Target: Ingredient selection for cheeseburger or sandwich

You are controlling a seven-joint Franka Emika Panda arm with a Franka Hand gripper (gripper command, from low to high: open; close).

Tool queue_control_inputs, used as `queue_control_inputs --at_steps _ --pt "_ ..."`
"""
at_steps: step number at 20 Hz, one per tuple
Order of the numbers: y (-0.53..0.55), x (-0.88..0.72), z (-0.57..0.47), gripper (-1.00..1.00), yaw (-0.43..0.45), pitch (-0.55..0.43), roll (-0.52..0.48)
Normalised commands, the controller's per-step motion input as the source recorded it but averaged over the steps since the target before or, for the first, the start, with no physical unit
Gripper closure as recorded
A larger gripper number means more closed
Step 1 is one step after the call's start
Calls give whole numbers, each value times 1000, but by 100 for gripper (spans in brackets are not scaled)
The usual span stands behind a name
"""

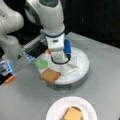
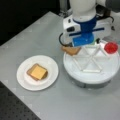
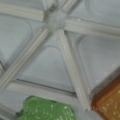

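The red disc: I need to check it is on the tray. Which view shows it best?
A front view shows the red disc whole, outside the dividers at the right edge of the white divided tray, beside the arm. In another front view the arm blocks it but for a sliver. The wrist view lacks it.

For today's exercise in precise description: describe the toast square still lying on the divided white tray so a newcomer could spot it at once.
Find the round white tray with raised dividers, under the arm's gripper. On its edge nearest the paper plate lies the toast square, jutting over the rim. It is flat, tan and square, unlike the green leaf piece beside it and the red disc.
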Motion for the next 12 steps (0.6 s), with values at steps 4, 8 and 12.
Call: queue_control_inputs --at_steps 4,8,12 --pt "-89 -138 165 -100 -379 26 -64" --pt "-153 -144 130 -100 -404 16 -97" --pt "-279 -157 85 -100 -365 7 -113"
